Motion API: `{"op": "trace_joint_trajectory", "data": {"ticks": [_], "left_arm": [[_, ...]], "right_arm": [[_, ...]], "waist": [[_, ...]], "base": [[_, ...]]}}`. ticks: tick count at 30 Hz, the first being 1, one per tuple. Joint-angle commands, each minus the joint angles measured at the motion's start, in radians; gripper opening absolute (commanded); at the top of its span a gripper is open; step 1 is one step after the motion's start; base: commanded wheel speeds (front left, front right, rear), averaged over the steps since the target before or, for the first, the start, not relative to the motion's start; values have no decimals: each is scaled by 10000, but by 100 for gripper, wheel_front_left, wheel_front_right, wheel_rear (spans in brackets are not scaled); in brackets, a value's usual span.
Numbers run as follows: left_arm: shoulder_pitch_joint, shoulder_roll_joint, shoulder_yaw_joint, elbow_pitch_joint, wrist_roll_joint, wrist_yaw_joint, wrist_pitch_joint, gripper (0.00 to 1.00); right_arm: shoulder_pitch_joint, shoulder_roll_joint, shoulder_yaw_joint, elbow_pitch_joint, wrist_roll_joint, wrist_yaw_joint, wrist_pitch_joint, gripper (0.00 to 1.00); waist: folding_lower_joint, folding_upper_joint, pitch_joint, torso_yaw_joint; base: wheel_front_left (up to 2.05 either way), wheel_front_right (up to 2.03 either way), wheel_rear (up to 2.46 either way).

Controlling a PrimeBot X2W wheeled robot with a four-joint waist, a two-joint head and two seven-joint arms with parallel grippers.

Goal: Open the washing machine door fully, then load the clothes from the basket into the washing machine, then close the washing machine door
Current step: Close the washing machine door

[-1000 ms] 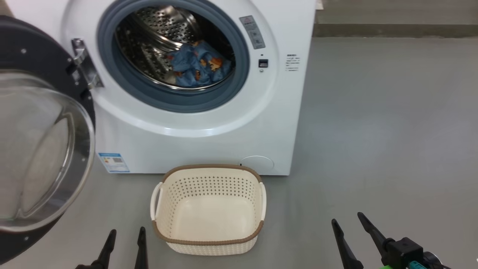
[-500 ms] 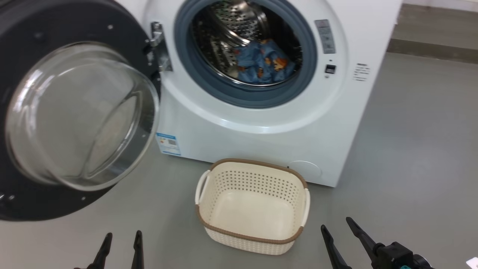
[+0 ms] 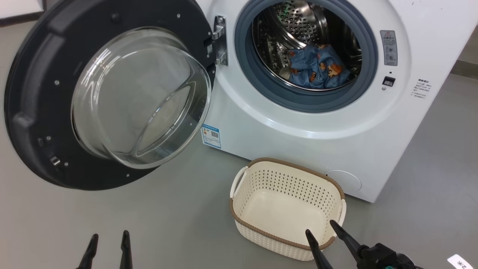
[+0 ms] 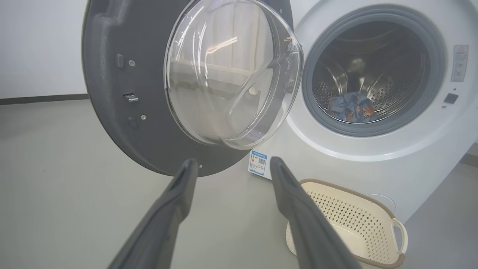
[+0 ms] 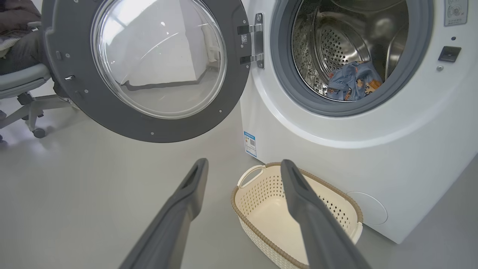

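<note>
The left claw [image 3: 109, 234] and right claw [image 3: 320, 226] both stand wide, holding nothing. The washing machine door [image 3: 33, 93] hangs swung open ahead of the left claw. The basket [image 3: 283, 183] sits on the floor [image 3: 168, 224] just ahead of the right claw, before the washing machine [image 3: 298, 142]. Beyond it and higher, the clothes [image 3: 317, 69] lie in the drum [image 3: 291, 30].

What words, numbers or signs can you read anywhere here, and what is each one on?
"2", then a star-like mark: on a white scrap at the head view's lower right corner, partly cut off.
Blue label sticker on the washing machine: square code, print too small to read.
Grey label beside the drum opening: warning triangle, text too small.
Small black print on the machine's front: blurred.
</note>
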Motion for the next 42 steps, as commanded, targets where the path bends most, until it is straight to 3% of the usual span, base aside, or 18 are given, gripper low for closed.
{"op": "trace_joint_trajectory", "data": {"ticks": [1, 42], "left_arm": [[-161, 117, 377, -378, -9, 109, -122, 100], [-49, 137, 288, -460, -174, 423, -251, 100]], "right_arm": [[-542, -39, 315, -151, 129, 16, -141, 100], [-750, -39, 530, 269, 142, 16, -288, 100]], "waist": [[0, 0, 79, 69], [0, 0, 46, 35]], "base": [[0, 0, 0], [0, 0, 0]]}}
